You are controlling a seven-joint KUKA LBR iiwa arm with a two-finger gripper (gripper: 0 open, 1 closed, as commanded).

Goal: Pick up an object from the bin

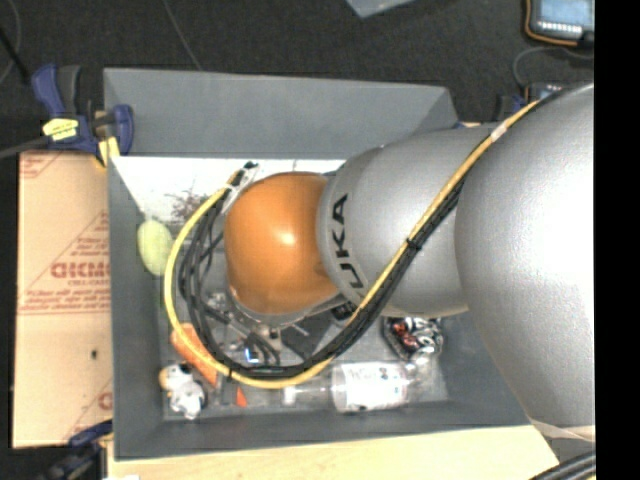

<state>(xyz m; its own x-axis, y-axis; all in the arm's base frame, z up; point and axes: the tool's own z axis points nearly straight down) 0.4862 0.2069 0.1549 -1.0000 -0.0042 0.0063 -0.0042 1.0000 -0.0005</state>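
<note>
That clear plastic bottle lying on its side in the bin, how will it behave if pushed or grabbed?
The bottle lies on its side, so a push would probably roll it. It looks see-through and thin, so likely light. Its smooth round wall may slip when squeezed.

A clear plastic bottle (pixel 375 386) lies on its side along the lower wall of the grey metal bin (pixel 300 118). A pale green rounded lump (pixel 153 246) rests against the left wall. A small white toy figure (pixel 183 388) sits in the lower-left corner.

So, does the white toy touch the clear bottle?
Apart. The camera view shows a plain gap between the toy and the bottle.
</note>
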